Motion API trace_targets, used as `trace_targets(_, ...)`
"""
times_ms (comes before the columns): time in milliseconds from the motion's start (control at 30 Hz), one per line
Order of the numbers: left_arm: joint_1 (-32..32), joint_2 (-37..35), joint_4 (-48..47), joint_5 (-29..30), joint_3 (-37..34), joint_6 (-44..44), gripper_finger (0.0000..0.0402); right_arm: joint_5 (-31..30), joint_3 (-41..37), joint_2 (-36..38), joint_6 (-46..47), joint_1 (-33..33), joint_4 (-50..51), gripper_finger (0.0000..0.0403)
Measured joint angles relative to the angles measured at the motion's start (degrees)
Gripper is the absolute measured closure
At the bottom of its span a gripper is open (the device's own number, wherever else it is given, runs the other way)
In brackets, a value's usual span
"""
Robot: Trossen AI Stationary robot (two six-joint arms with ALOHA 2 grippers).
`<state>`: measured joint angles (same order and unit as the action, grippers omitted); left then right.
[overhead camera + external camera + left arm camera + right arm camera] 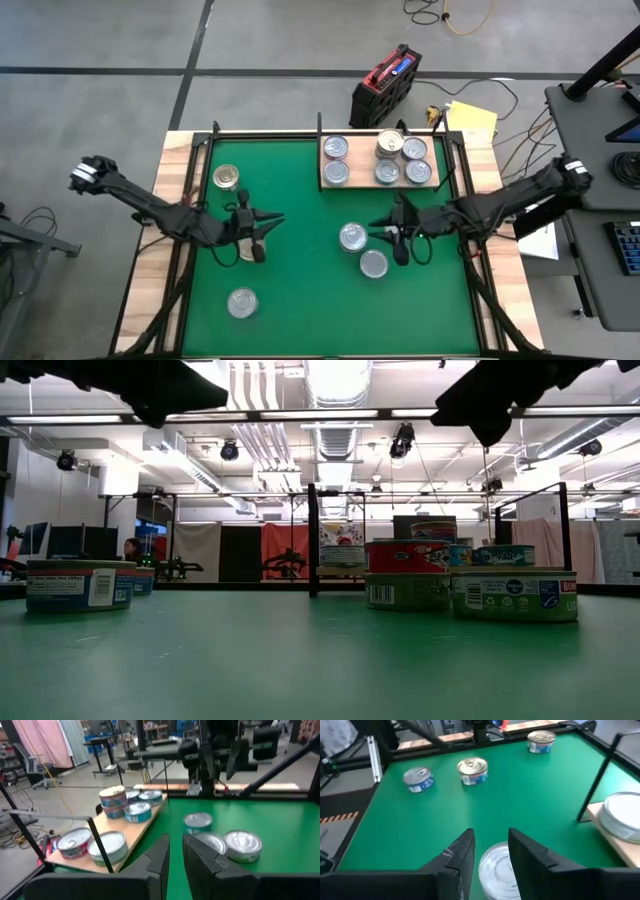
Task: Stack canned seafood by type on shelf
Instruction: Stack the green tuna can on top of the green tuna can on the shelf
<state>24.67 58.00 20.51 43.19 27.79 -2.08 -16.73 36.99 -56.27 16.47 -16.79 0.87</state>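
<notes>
Closest to the right wrist camera, a silver-lidded can (495, 870) lies on the mat below the right gripper's (491, 851) two fingers, which stand a little apart. They are well above it, so it is not gripped. In the high view this gripper (398, 240) hangs over the middle of the green mat (300, 200), just beside two loose cans: one (352, 237) right by it and another (374, 264) nearer the mat's front edge. I judge the arm is lined up there to pick up the nearer can for the shelf.

On the wooden shelf (378, 159), at the mat's back right corner, six or so cans lie in two rows, with one stacked can (390, 141) on top of another. Like seems to be kept with like, so a stack can grow.

Two more cans wait well apart on the left: a gold-lidded one (227, 177) near the back left corner and a silver one (242, 302) near the front edge.

Left of centre, the left gripper (262, 235) hovers over the mat with its fingers (161, 856) nearly together and nothing between them. It is moving, clear of the right arm's reach.
</notes>
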Motion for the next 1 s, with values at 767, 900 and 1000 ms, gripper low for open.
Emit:
trace_targets(767, 3.0, 18.2, -18.3, -0.2, 13.6, -22.9, 0.0365, -5.8, -0.9, -11.8, 7.4, -8.9, -4.7, 0.0382)
trace_targets(900, 4.8, 20.6, -18.6, -0.3, 15.4, -22.5, 0.0365, -5.8, -0.9, -13.2, 9.9, -10.0, -4.3, 0.0389)
trace_targets(1000, 5.8, 21.9, -20.1, -0.3, 16.8, -22.5, 0.0365, -5.8, -0.9, -13.6, 11.3, -11.1, -4.3, 0.0392)
